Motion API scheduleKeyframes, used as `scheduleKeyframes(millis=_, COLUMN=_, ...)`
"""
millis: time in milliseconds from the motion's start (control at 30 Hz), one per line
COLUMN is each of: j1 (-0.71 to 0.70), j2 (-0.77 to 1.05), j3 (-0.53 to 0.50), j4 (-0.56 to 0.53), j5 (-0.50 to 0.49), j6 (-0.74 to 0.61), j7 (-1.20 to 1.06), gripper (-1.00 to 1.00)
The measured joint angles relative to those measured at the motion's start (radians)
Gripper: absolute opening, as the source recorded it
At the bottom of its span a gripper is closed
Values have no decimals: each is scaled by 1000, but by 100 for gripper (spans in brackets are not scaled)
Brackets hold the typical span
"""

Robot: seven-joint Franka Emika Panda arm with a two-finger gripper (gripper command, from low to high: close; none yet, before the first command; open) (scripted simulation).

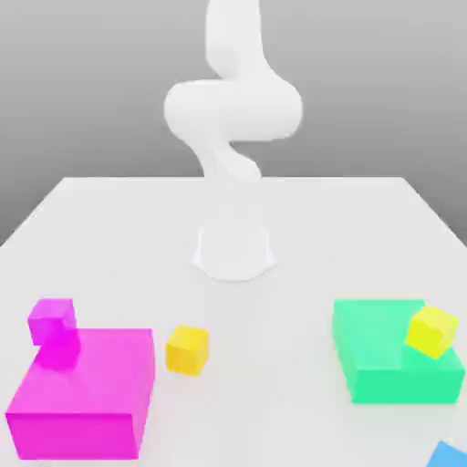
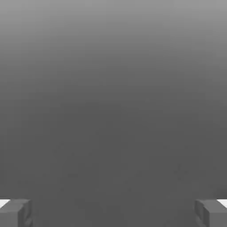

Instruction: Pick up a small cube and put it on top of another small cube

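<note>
The small orange-yellow cube [image 1: 187, 350] rests on the white table [image 1: 274, 392], just to the exterior view's right of the big magenta block [image 1: 87, 401]. A small magenta cube [image 1: 51, 321] sits at that block's back left corner. A small lemon-lime cube [image 1: 431, 331] lies tilted at the right side of the big green block [image 1: 383, 360]. The white arm [image 1: 233, 109] rises from its base [image 1: 234, 251] and curls upward. In the hand view my gripper [image 2: 113, 213] is open, its fingertips [image 2: 15, 213] far apart against plain grey, with nothing between them.
A blue object [image 1: 450, 454] pokes in at the front corner on the exterior view's right. Bare table lies between the magenta and green blocks, and also around the arm's base.
</note>
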Motion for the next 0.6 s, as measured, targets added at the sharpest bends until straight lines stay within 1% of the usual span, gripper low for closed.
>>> scheduleKeyframes(millis=467, j1=-97, j2=415, j3=-63, j4=-471, j5=-25, j6=367, j7=49, gripper=0)
scheduleKeyframes(millis=567, j1=-119, j2=561, j3=-79, j4=-574, j5=-25, j6=485, j7=57, gripper=0)
scheduleKeyframes(millis=600, j1=-119, j2=639, j3=-83, j4=-591, j5=-2, j6=544, j7=41, gripper=0)
